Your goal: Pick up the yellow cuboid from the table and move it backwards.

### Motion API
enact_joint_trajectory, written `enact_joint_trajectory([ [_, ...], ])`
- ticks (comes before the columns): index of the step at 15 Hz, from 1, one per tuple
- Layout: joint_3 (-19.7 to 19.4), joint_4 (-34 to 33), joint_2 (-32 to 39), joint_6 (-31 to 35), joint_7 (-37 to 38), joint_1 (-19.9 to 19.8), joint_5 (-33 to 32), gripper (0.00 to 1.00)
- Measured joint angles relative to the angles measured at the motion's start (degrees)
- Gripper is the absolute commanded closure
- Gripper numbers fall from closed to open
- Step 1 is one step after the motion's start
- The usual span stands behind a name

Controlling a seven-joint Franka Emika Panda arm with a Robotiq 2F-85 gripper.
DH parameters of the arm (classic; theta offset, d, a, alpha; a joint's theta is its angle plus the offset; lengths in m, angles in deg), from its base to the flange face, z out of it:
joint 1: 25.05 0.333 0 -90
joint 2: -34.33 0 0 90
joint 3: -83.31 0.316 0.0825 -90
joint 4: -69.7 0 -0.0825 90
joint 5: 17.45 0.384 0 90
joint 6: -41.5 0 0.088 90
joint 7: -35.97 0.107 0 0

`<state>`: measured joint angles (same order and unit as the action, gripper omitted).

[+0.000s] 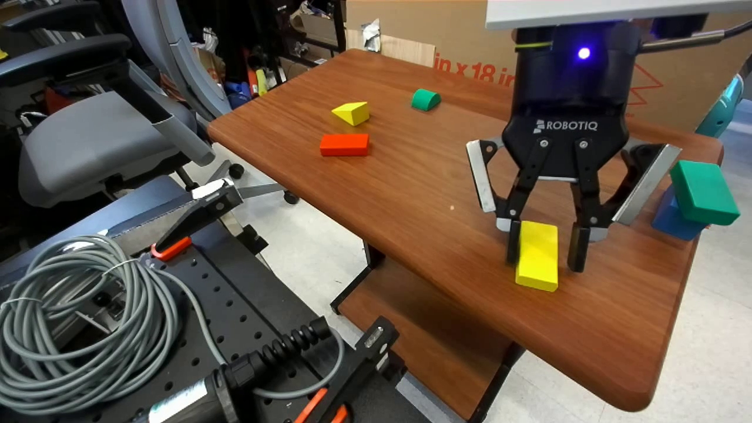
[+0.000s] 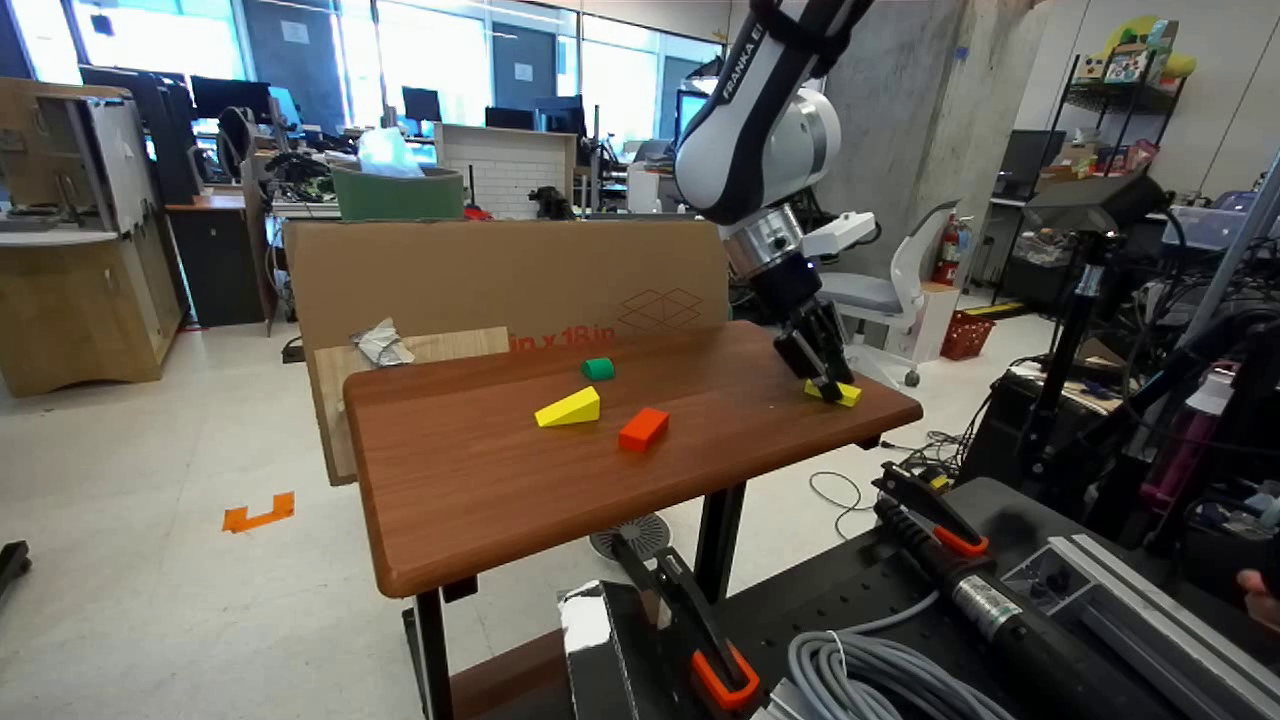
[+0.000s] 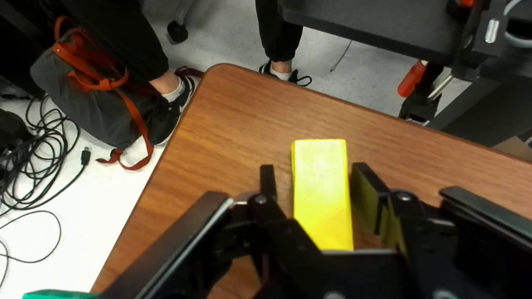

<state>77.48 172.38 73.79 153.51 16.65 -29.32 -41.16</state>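
In an exterior view, the gripper (image 1: 545, 264) is spread apart, and the yellow cuboid (image 1: 537, 256) can be seen on the table (image 1: 411, 194), between its fingers (image 1: 513, 244). In an exterior view, part of the yellow cuboid is hidden by the gripper; the orange block (image 2: 643, 430) is well away from it. In the wrist view, more room is left by one finger (image 3: 268, 180); the gripper should be opened further and moved away, with the yellow cuboid left on the table.

You read white "ROBOTIQ" on your gripper (image 1: 546, 254), "FRANKA E", partly hidden, on your robot arm (image 2: 752, 135), and, in both exterior views, "in x 18 in" in red on the cardboard (image 1: 464, 32).
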Motion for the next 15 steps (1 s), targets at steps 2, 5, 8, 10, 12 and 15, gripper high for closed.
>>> enact_joint_trajectory([
  [2,0.4,-0.3,-0.2,0.2,-0.1,0.3,-0.6,0.04],
  [5,2.0,0.7,-2.8,0.9,-0.6,1.3,-1.4,0.00],
  [8,3.1,4.9,-9.0,5.7,0.3,2.9,-2.5,0.00],
  [10,3.7,7.5,-13.7,9.1,2.0,3.3,-2.4,0.00],
  [12,4.3,9.7,-18.5,12.3,4.0,3.5,-1.8,0.00],
  [15,5.4,13.0,-25.7,16.2,5.9,3.5,1.9,0.00],
])
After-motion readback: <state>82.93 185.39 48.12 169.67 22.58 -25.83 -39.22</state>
